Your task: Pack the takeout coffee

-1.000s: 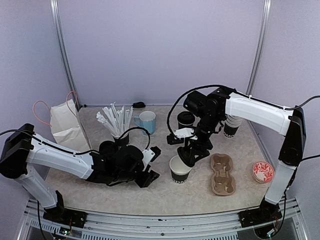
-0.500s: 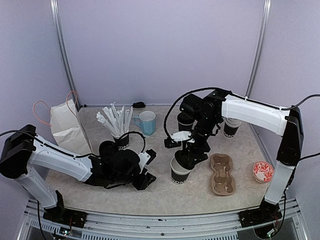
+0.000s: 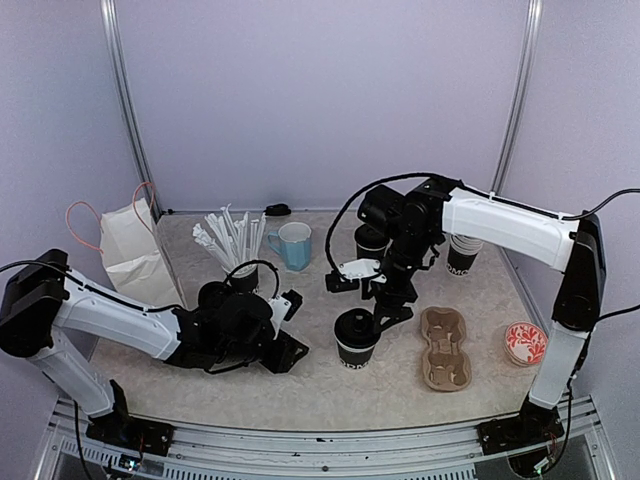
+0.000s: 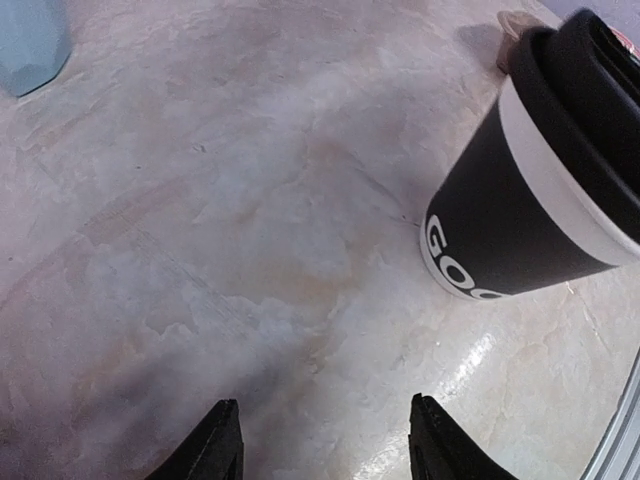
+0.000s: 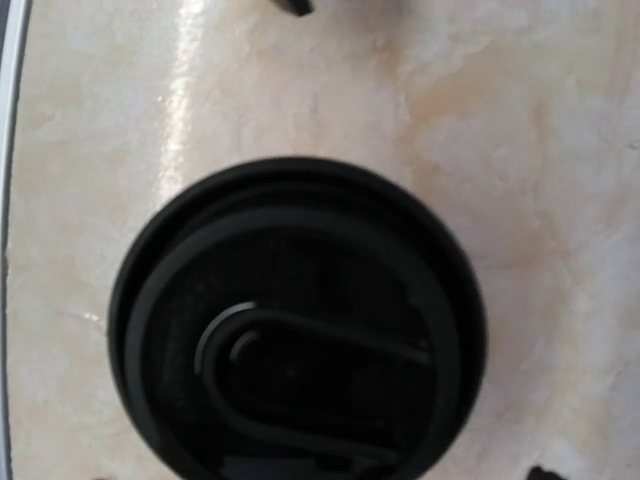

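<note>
Two fingertips (image 4: 224, 446) of the left gripper (image 4: 328, 448) stand spread, with only bare marbled table (image 4: 230, 230) between them; nothing held. Ahead of them, upper right of the left wrist view, the near takeout cup (image 4: 520, 210) stands upright on the table with its lid on and white lettering at the base, well clear of the fingers. A corner of the light blue mug (image 4: 28, 40) shows at upper left. From the top camera, the right gripper (image 3: 386, 306) points down, just above and behind the near takeout cup at frame centre. In the right wrist view its round black lid (image 5: 297, 320) fills the frame and sits level on the rim. Only dark slivers of the fingers show at the bottom edge, clear of the lid, so the jaws are apart and grip nothing. The second takeout cup (image 3: 371, 240), also lidded, stands behind, partly hidden by the right arm. Just right of the near cup lies the brown cardboard carrier (image 3: 445, 348), both wells vacant. A black cup of white sticks (image 3: 235, 250) and a white paper bag (image 3: 130, 250) sit at left rear.
</note>
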### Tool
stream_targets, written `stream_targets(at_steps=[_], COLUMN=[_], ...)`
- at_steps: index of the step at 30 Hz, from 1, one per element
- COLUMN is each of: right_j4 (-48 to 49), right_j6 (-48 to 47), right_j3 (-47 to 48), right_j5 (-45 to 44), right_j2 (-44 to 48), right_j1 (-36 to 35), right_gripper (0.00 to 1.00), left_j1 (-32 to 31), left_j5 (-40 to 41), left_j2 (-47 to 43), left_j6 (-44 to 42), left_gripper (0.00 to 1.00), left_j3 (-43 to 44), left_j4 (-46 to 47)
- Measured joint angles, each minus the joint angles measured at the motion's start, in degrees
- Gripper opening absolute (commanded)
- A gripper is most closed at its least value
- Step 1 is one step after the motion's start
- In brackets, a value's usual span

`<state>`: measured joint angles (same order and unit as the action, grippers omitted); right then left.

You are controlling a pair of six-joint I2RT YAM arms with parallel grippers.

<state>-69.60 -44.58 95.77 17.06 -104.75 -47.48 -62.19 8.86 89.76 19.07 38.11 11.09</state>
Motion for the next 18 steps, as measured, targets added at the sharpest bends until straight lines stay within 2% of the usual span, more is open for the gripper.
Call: stream_targets(at_steps=[5,10,14,18], right_j4=[3.3,10.6,17.1,20.7], right_j6=[2.0,7.3,13.6,18.6], right_j3=[-0.2,-2.6,-8.6,-15.5], right_j5=[1.9,7.4,13.7,19.7], right_j2=[2.2,6.8,9.3,9.3], right_j1=[2.7,11.1,16.9,18.0], right_gripper=[0.86,0.83,0.78,0.79], left_j1=[4.4,7.5,7.5,7.3], left_j5=[-1.2,-5.5,-10.3,-14.8], left_j2=[-4.9,-10.6,-9.9,-7.2], left_j6=[4.8,8.3,10.4,12.0], left_gripper=[0.56,0.57,0.57,0.58], left_j3=[-0.9,0.0,4.5,8.6], left_j4=[-0.1,1.5,2.0,3.4])
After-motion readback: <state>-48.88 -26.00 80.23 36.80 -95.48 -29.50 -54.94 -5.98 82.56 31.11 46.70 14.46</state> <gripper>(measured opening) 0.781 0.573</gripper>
